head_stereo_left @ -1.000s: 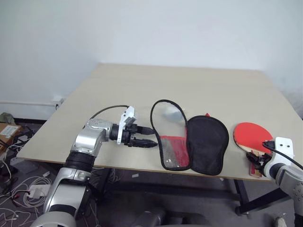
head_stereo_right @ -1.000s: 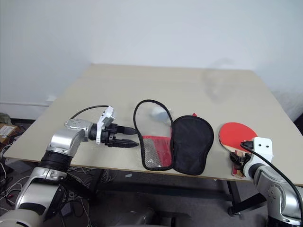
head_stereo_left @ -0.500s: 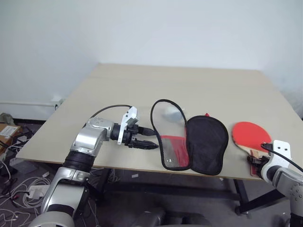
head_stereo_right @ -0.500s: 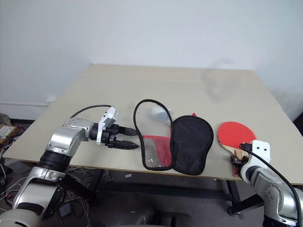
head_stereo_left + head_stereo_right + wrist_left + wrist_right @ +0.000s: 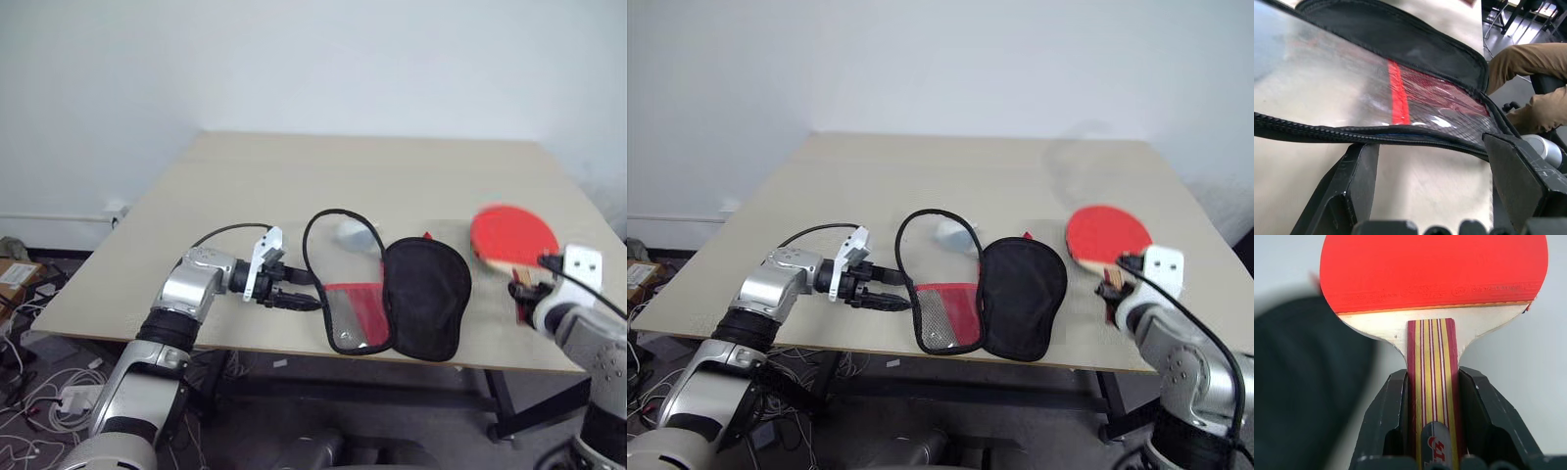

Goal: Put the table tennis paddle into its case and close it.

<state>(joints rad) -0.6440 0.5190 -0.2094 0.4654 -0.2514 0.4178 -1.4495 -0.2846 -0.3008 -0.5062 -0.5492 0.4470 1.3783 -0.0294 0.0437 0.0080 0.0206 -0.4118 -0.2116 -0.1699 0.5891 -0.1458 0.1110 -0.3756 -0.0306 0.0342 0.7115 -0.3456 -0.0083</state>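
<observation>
- The right tool [image 5: 1432, 423] is clamped on the striped handle of the table tennis paddle [image 5: 511, 235], holding it above the table [image 5: 294, 176], to the right of the case [image 5: 392, 294].
- The left tool [image 5: 306, 291], fingers spread apart, reaches level toward the case's left edge (zip rim between the fingers, contact unclear).
- The case lies open near the table's front edge.

A plain white wall [image 5: 313, 59] is seen behind a pale wooden table [image 5: 372, 176]. Grey floor [image 5: 39, 392] lies below, strewn with white cables [image 5: 34, 382]; what may be a cardboard box [image 5: 15, 274] sits at left.
</observation>
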